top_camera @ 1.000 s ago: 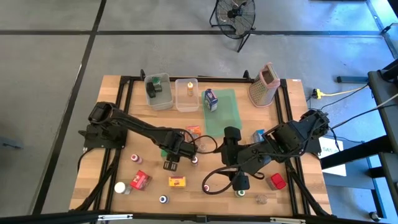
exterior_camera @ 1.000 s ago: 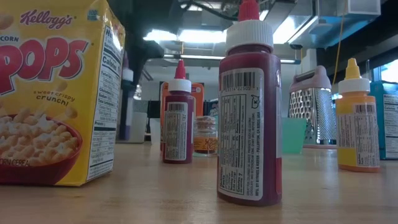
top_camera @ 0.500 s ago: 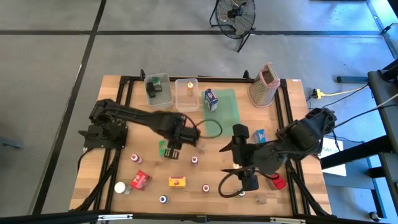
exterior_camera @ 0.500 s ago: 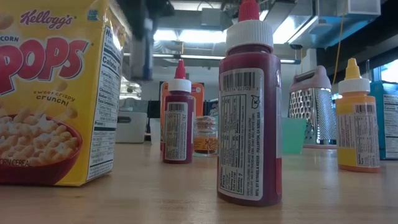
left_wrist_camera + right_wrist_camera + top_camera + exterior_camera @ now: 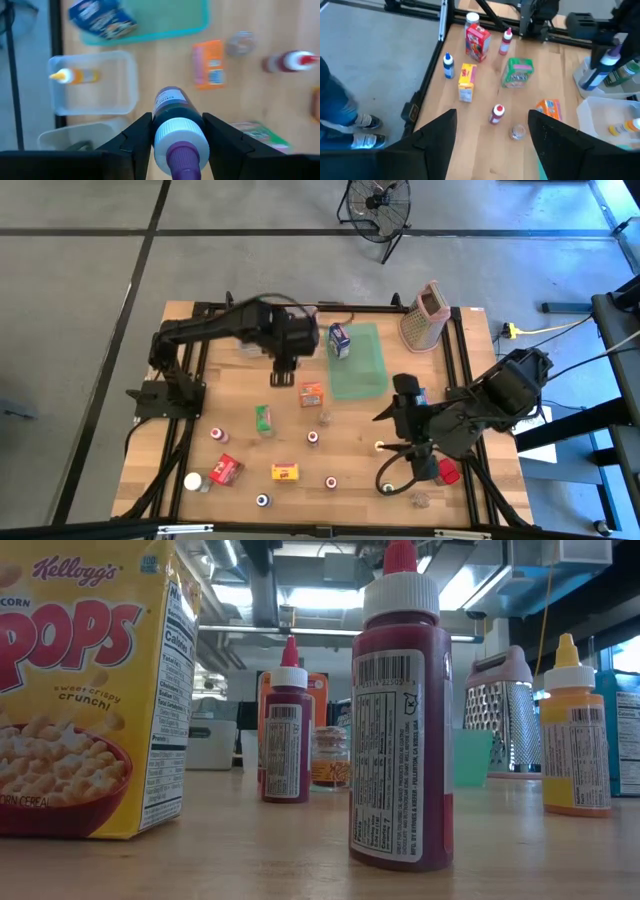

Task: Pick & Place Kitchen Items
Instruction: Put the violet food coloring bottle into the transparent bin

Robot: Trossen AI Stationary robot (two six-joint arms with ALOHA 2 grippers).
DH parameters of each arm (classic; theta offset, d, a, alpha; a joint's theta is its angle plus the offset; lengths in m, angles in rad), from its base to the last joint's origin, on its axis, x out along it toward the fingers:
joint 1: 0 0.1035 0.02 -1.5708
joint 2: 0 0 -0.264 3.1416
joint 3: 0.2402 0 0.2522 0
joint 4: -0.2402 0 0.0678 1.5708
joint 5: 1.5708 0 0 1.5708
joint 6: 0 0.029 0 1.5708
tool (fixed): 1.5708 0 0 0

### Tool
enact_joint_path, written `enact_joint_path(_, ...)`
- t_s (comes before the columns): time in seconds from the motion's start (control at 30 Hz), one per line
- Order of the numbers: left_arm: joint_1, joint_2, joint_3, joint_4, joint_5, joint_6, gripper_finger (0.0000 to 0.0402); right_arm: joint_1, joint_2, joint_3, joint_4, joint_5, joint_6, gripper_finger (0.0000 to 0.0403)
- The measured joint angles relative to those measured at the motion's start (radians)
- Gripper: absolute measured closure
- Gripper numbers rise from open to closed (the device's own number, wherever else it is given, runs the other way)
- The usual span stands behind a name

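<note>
The left gripper (image 5: 172, 145) is clenched on a small purple-capped bottle (image 5: 175, 127), carried above the far left part of the table (image 5: 235, 455), over the two clear bins. In the left wrist view the nearer bin (image 5: 90, 82) holds a yellow-tipped orange bottle (image 5: 75, 76), and a second bin (image 5: 75, 134) lies beside it, partly hidden by the fingers. Just right of the bins lies the flat green tray (image 5: 358, 365) with a blue carton (image 5: 340, 340) on its far left corner; the pinkish box grater (image 5: 424, 315) stands at the far right corner of the table. Between the tray and the near edge lie an orange carton (image 5: 311, 392), a small clear jar (image 5: 325, 417), a green packet (image 5: 264, 420) and a red-capped bottle (image 5: 313, 437). Nearer the front sit a yellow carton (image 5: 287, 472), a red carton (image 5: 226, 470), a white-capped bottle (image 5: 193, 481), a blue-capped bottle (image 5: 262, 500) and two more red-capped bottles (image 5: 330, 481). The right gripper (image 5: 415, 452) hovers over the right side of the table with its fingers apart and nothing between them; a red can (image 5: 448, 472) and a green-capped bottle (image 5: 387, 489) lie just beside it. In the low view a cereal box (image 5: 85, 690) and a dark red bottle (image 5: 400, 710) fill the foreground. A person's blue-clad leg and shoe (image 5: 340, 120) show on the floor beyond the table.
</note>
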Motion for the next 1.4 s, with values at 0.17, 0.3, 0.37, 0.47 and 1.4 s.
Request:
enact_joint_path(0.17,0.131,0.013,0.0,0.0,0.014,0.064,0.0254,0.002,-0.008,0.0,-0.072,0.004,0.001,0.0157)
enact_joint_path(0.3,0.232,0.036,-0.001,0.0,0.042,0.126,0.0254,-0.025,-0.027,0.0,-0.07,0.017,-0.01,0.0157)
enact_joint_path(0.37,0.279,0.043,-0.001,0.0,0.041,0.163,0.0254,-0.041,-0.038,0.001,-0.072,0.034,-0.027,0.0157)
enact_joint_path(0.47,0.344,0.065,-0.001,0.008,0.042,0.222,0.0254,-0.062,-0.034,0.0,-0.093,0.052,-0.037,0.0157)
enact_joint_path(1.4,0.641,0.303,-0.002,0.195,0.229,0.373,0.0254,-0.299,-0.064,0.0,-0.143,0.043,-0.106,0.0157)
